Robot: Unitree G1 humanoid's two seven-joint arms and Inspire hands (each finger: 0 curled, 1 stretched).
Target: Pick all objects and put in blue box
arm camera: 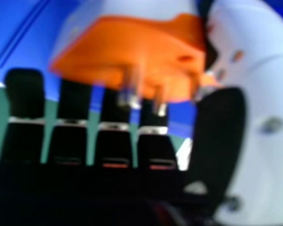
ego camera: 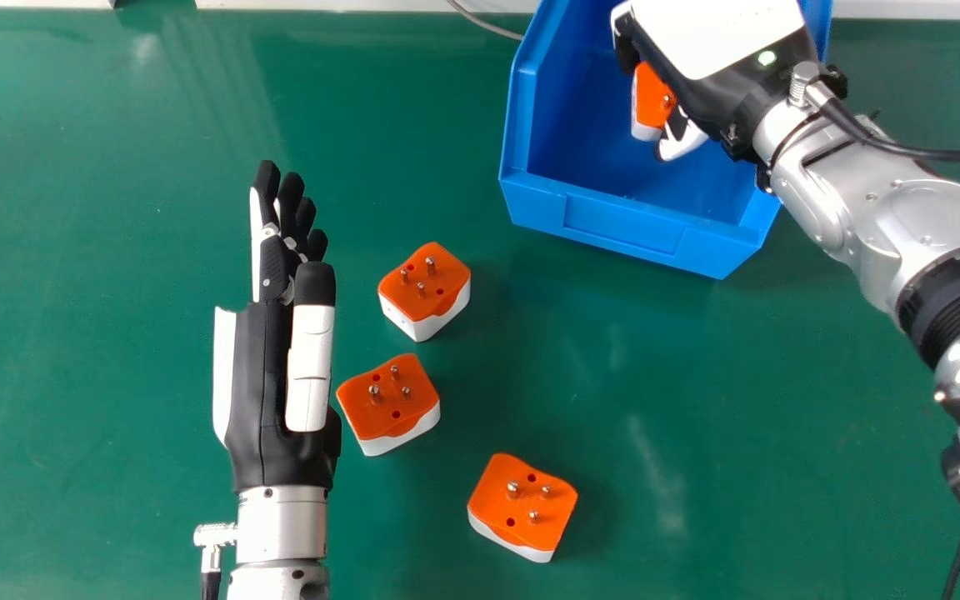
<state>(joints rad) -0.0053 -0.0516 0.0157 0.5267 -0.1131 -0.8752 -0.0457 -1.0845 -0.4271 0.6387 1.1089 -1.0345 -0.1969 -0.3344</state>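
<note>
My right hand (ego camera: 717,79) is over the inside of the blue box (ego camera: 622,223), with an orange-and-white plug adapter (ego camera: 653,96) between thumb and fingers. In the right hand view, the thumb of my right hand (arm camera: 259,108) presses against one end of that adapter (arm camera: 132,47), whose metal pins stick out; the fingertips lie behind it. Three more adapters rest pins-up on the green table: one (ego camera: 424,287) nearest the box, one (ego camera: 388,400) just right of my left hand, one (ego camera: 522,504) nearer the front. My left hand (ego camera: 263,375) stands open and holds nothing.
The green table (ego camera: 113,250) spreads around the box and adapters. A grey cable (ego camera: 488,25) runs behind the box's left side. My right forearm (ego camera: 888,200) crosses the box's right wall, with a black cable (ego camera: 930,153) along it.
</note>
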